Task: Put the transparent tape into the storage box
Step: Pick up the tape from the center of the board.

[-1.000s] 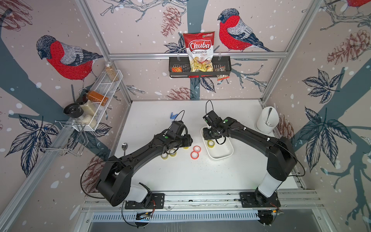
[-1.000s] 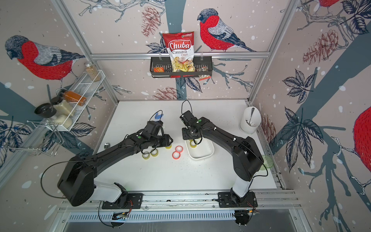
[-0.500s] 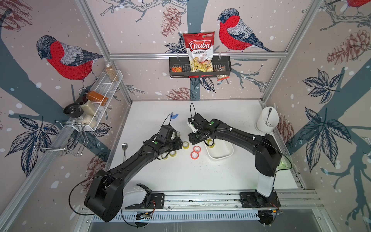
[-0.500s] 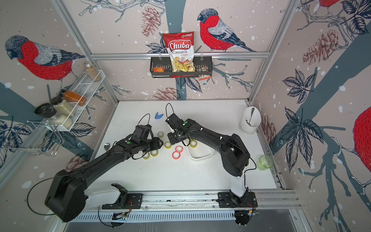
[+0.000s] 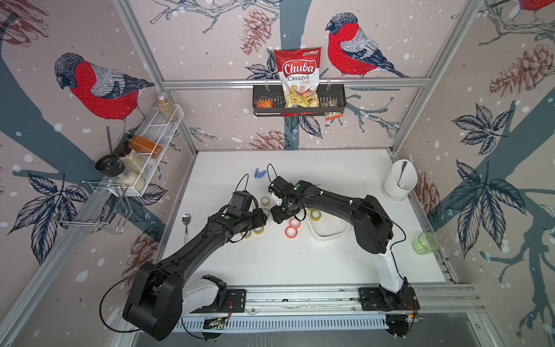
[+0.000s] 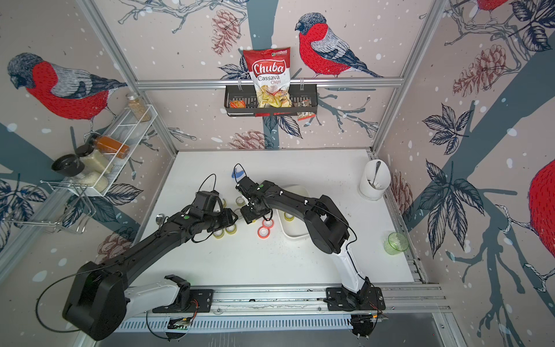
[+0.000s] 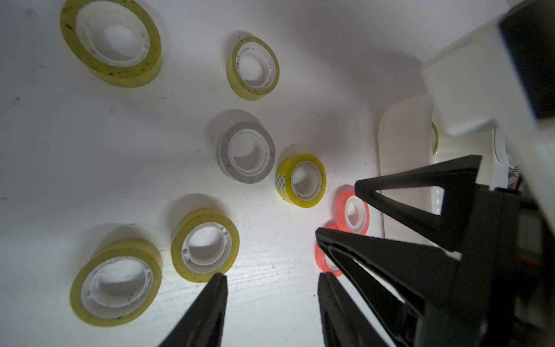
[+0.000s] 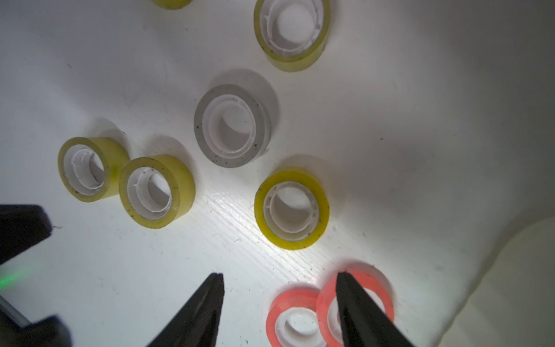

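Observation:
Several yellowish see-through tape rolls and one greyish clear roll [image 7: 245, 151] [image 8: 232, 125] lie flat on the white table. Another yellowish roll [image 5: 315, 214] lies inside the white storage box [image 5: 330, 231] [image 6: 295, 234]. My right gripper [image 8: 280, 274] [image 5: 277, 214] hangs open and empty just left of the box, one finger over the two orange rolls [image 8: 300, 318]. My left gripper [image 7: 271, 275] [image 5: 264, 217] is open and empty too, facing the right one closely. Its one fingertip is beside a yellowish roll [image 7: 205, 245], and the right gripper's fingers [image 7: 420, 195] fill that view's side.
A spoon [image 5: 186, 220] lies at the table's left edge, a blue clip [image 5: 260, 173] towards the back. A tall white cup [image 5: 399, 180] with a utensil stands back right, a green glass [image 5: 426, 243] at the right edge. A black basket [image 5: 298, 103] hangs on the back wall.
My right gripper has swung from above the storage box leftwards to the loose rolls, and its jaws have widened. The left arm has shifted a little and now meets it there.

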`<state>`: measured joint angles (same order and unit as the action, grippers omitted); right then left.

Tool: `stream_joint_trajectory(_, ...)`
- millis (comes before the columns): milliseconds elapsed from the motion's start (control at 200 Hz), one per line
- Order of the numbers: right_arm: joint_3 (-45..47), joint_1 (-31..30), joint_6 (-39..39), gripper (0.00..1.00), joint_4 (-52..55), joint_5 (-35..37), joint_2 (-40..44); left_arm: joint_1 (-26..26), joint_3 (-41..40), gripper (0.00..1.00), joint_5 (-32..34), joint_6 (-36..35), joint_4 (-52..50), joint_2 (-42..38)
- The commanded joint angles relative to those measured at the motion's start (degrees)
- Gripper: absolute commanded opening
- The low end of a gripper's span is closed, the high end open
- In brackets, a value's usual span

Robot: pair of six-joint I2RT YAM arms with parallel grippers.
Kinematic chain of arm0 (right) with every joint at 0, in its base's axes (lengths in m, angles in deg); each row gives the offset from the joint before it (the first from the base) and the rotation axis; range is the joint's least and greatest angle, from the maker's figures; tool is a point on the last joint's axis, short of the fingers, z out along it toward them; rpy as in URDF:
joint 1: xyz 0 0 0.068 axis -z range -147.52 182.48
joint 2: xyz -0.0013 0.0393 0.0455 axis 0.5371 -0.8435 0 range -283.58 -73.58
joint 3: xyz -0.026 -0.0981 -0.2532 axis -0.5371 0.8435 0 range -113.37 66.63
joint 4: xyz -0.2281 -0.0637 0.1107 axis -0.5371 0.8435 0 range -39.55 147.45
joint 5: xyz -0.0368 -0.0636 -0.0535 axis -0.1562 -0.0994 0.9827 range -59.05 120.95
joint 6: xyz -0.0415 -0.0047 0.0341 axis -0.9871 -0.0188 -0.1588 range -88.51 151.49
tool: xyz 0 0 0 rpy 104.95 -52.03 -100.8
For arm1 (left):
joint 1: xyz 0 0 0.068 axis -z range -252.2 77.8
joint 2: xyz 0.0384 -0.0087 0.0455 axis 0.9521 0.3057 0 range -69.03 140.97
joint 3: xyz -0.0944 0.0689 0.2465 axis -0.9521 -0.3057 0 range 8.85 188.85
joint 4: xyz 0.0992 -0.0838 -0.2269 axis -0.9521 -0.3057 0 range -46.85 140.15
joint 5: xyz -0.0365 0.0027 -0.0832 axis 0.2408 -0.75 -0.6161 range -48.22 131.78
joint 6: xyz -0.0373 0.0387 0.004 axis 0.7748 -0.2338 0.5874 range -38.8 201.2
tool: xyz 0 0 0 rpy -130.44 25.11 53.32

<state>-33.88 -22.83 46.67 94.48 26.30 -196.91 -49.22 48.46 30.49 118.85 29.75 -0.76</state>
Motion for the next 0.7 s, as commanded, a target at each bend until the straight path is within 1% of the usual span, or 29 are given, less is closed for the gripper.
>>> stream_joint_trajectory(0, -1.80, -0.42, -0.17, 0.66, 2.36, 0.79, -1.96, -0.39, -0.40, 0.54, -0.83, 0.10, 0.13, -0.22)
stream_joint_trajectory(115, -3.32, -0.48, 1.21, 0.68, 3.15, 1.73, -3.78, -0.48, -0.49, 0.54, -1.03, 0.21, 0.35, -0.23)
stream_joint_trajectory(315, -5.80, -0.35, 3.24, 0.68, 4.12, 3.94, -6.59, -0.61, -0.40, 0.54, -1.02, 0.20, 0.60, -0.42)
stream_joint_trajectory(695, -9.18, 0.10, 4.73, 0.59, 4.21, 4.19, -10.59, -1.14, -0.65, 0.54, -0.97, 0.33, 0.53, -0.35)
